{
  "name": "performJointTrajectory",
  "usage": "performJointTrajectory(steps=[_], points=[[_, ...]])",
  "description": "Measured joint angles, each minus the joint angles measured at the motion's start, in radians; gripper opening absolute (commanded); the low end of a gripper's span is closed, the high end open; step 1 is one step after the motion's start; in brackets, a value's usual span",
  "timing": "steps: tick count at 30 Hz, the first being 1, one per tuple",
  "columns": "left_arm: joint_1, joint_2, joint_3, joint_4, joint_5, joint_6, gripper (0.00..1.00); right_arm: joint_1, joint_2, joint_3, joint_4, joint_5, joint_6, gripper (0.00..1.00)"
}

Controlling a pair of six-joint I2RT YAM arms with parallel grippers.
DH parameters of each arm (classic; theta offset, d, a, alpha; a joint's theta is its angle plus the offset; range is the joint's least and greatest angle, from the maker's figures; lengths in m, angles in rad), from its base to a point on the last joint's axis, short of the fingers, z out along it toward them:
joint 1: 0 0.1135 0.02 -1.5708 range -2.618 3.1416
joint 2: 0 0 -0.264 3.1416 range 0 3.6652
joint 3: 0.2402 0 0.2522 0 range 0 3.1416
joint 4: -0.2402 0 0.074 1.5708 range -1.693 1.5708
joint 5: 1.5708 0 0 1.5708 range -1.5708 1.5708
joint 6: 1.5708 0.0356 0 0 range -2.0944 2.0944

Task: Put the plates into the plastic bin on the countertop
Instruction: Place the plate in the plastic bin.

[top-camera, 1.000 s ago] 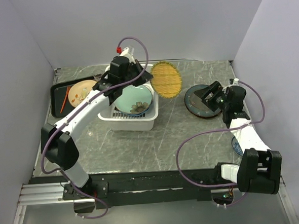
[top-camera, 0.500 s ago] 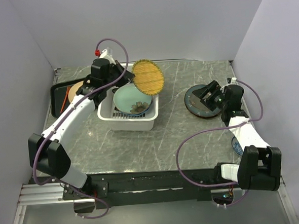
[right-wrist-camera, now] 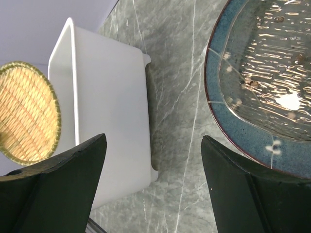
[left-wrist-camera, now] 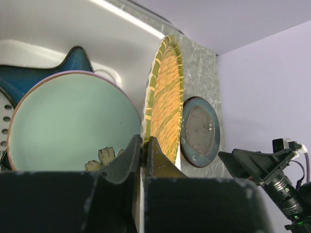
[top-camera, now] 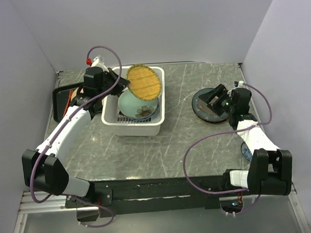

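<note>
Your left gripper (left-wrist-camera: 142, 145) clamps the yellow woven plate (top-camera: 143, 82) by its rim, on edge over the plastic bin (top-camera: 138, 129); lower it, then release. Your right gripper (right-wrist-camera: 153, 145) gapes wide at the dark teal plate (right-wrist-camera: 262, 77).

Left: white rectangular plastic bin (top-camera: 132, 129) holding pale green plate (top-camera: 135, 107) (atop blue star-shaped plate (left-wrist-camera: 22, 85)); right: dark teal plate (top-camera: 201, 108).

The top view looks down from high behind the near edge, far enough to take in the whole bench (top-camera: 188, 141). The left wrist view sights close along the left tool (left-wrist-camera: 144, 143). The right wrist view hangs low, between the fingers of the right tool (right-wrist-camera: 154, 143). All three share bin (top-camera: 135, 129), yellow plate (top-camera: 143, 81), teal plate (top-camera: 206, 107).
</note>
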Motion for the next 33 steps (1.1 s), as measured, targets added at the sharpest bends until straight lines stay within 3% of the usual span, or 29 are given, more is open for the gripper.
performJointTrajectory(steps=[21,24,27,28,30,33], points=[[0.050,-0.007,-0.183,0.025,-0.001,-0.023,0.02,0.005,0.012,0.011,0.001,0.000,0.000,0.85],[0.059,-0.003,-0.200,0.027,0.000,-0.029,0.08,0.005,0.012,0.011,0.001,0.000,0.000,0.85],[0.065,-0.001,-0.208,0.034,0.000,-0.031,0.22,0.005,0.012,0.011,0.001,0.000,0.000,0.85],[0.066,-0.001,-0.210,0.035,0.000,-0.030,0.33,0.005,0.012,0.011,0.001,0.000,0.000,0.85],[0.066,-0.001,-0.214,0.039,0.000,-0.036,0.45,0.005,0.012,0.011,0.001,0.000,0.000,0.85],[0.067,-0.001,-0.224,0.041,-0.002,-0.045,0.55,0.005,0.012,0.011,0.001,-0.001,0.000,0.85]])
